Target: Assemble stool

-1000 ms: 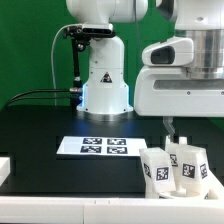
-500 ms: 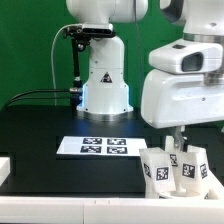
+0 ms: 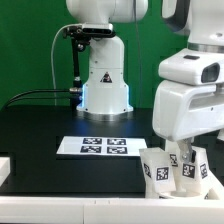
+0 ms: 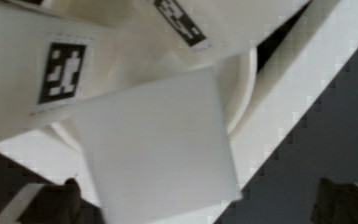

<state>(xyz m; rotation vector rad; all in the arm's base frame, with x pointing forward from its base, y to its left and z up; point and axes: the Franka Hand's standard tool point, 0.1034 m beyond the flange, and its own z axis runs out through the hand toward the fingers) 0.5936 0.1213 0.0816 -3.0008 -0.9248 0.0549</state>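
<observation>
Green backdrop stands behind a black table (image 3: 40, 130), and on this table lies everything of the scene. At the exterior view's right, near the front edge of the table, several short white stool legs (image 3: 160, 168) stand close together in a group, each with a black-and-white square tag on its side. Some of them seem to touch each other. The round seat shows under them, at the bottom of the exterior view.

Just above this group hangs the arm's big white wrist housing (image 3: 192, 100), and under it the gripper (image 3: 181, 152) comes down among the tops of the legs. A grey finger of it shows between them, and the fingers are apart, not closed on a leg. The wrist view is filled with white tagged parts (image 4: 149, 140) very near the camera, tilted in the frame, with dark table beside them.

Toward the exterior view's left of the legs, flat on the table, lies the marker board (image 3: 103, 147) with four tags. Behind it, further back, stands the white robot base (image 3: 104, 80), with a black cable (image 3: 40, 95) running to it.
</observation>
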